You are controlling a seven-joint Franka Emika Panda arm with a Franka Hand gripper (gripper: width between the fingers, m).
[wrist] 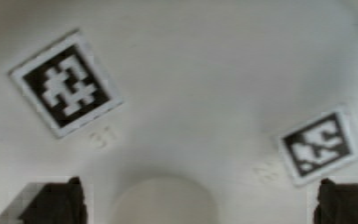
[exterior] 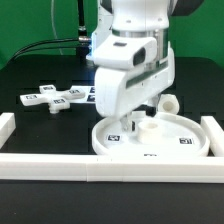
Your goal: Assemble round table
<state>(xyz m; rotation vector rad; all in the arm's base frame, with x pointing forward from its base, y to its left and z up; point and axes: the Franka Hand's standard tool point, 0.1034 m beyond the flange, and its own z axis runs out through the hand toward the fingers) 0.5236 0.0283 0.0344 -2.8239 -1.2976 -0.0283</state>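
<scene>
Gripper [wrist: 204, 203] low over disc [exterior: 185, 128], close to its face. Jaws spread wide, fingers [wrist: 51, 203] out at the edges of the wrist view, nothing held. Rounded white boss [wrist: 158, 198] between them, clear of both. Disc flat on table [exterior: 30, 75], near the bars [exterior: 60, 160], toward exterior view's right. Leg [exterior: 168, 103] just behind disc's far rim, posture unclear. Base [exterior: 58, 97] well apart, toward exterior view's left.

Step in hand, as judged: lining up on the disc's middle, for a grasp or a seating; cannot settle which.
- Centre boss between fingers before closing.
- Descend straight, no tilt.
- Close slowly: a round form probably slips sideways under an off-centre pinch.
- Use bars as a backstop against sliding.

Materials and shapes:
- Kit all white plastic, smooth, likely hard and slippery.
- Disc broad, shallow, raised rim.
- Tags [wrist: 66, 82] flat black-and-white squares.
- Leg a short cylinder.
- Base a four-armed cross, tagged.
- Table black, matte.
</scene>
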